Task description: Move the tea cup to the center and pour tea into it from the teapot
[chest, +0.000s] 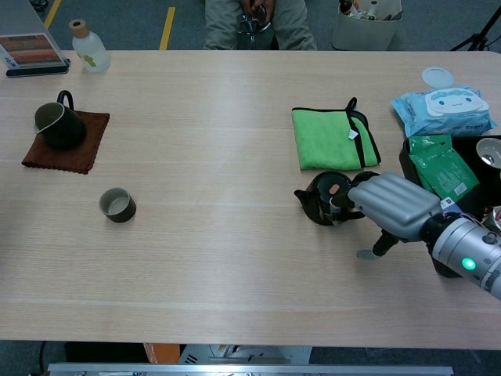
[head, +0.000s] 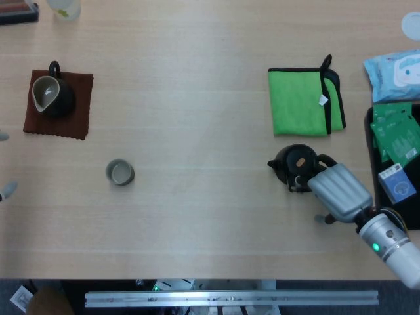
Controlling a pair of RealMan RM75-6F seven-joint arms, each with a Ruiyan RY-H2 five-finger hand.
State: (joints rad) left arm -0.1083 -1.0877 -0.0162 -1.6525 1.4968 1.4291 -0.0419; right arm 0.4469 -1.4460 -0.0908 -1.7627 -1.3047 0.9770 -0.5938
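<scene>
- Small round dark ceramic tea cup point(head: 120, 172) stands well left of the green folded cloth point(head: 302, 102), on the bench point(head: 197, 98); likely light and fragile, best pinched by its rim.
- Small dark glazed teapot point(head: 295, 163) sits just below the cloth; probably slippery and heavy with tea, so take it by the handle.
- Right robot hand point(head: 336, 190) has fingers at that handle; I cannot tell if it grips. Left robot hand point(head: 5, 190) barely shows.

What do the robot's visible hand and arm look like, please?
The right hand is silver-grey with a ribbed back, black, grey-tipped fingers and dark joints. Its wrist is a pale metallic cylinder bearing a lit green light, with thin cables at the cuff. The left hand barely shows.
</scene>
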